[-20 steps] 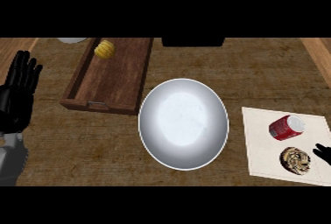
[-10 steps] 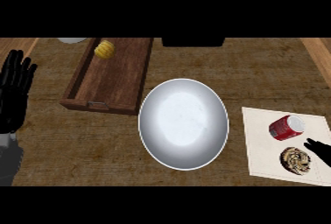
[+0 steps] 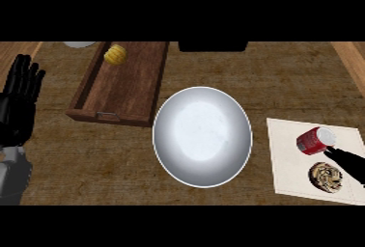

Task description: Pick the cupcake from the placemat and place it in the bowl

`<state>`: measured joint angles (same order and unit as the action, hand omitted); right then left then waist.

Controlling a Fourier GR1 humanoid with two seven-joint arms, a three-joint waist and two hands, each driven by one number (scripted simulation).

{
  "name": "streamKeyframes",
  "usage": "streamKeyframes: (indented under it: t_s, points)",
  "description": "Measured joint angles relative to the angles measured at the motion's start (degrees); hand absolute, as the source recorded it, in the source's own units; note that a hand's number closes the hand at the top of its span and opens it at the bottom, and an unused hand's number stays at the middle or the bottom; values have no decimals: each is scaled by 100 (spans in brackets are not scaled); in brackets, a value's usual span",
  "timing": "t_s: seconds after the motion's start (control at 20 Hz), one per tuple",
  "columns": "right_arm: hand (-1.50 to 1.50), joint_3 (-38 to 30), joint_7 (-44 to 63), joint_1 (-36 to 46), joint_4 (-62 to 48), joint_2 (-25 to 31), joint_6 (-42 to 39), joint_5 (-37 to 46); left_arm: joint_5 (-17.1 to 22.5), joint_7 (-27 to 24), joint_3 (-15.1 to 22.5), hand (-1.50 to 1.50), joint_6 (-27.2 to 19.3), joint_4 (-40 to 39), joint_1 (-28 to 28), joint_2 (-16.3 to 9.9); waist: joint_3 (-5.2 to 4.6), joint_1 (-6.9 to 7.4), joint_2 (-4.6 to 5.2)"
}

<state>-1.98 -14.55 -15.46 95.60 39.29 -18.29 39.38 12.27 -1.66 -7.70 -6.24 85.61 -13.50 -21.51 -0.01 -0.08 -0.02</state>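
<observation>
Head view: my right hand [image 3: 348, 163] over the placemat [image 3: 288, 166], cupcake [image 3: 327, 177] not yet picked up.

I see the cupcake lying on the white placemat at the bench's [image 3: 85, 159] right side, just below a red can [image 3: 314, 140] that lies tipped on its side. My right hand's fingers [image 3: 336, 153] point straight toward the can's rim, close to it; I cannot tell whether they touch it, and they hold nothing. The bowl [image 3: 203, 136] sits at centre, left of the placemat. My left hand [image 3: 17, 103] rests at the left edge, fingers straight and spread, pointing up. A wooden tray [image 3: 125, 82] holds a yellow fruit [image 3: 115, 54].
</observation>
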Motion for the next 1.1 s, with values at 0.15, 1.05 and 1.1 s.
streamKeyframes:
  t_s: [0.15, 1.05, 1.1]
  points:
    - [-150, 32, -6, 153, -178, -193, -36, 230, -30, 67, -59, 0, 75, 22, 16, 25, -1, 2, -1]
    - [-150, -52, -228, 945, -1779, -901, 190, 1342, -233, 87, -340, 0, 372, 64, 25, 222, -2, 4, 0]
    - [150, -92, -336, 1007, -1949, -898, 284, 1394, -232, 85, -366, 0, 384, 32, 8, 235, -4, 6, 0]
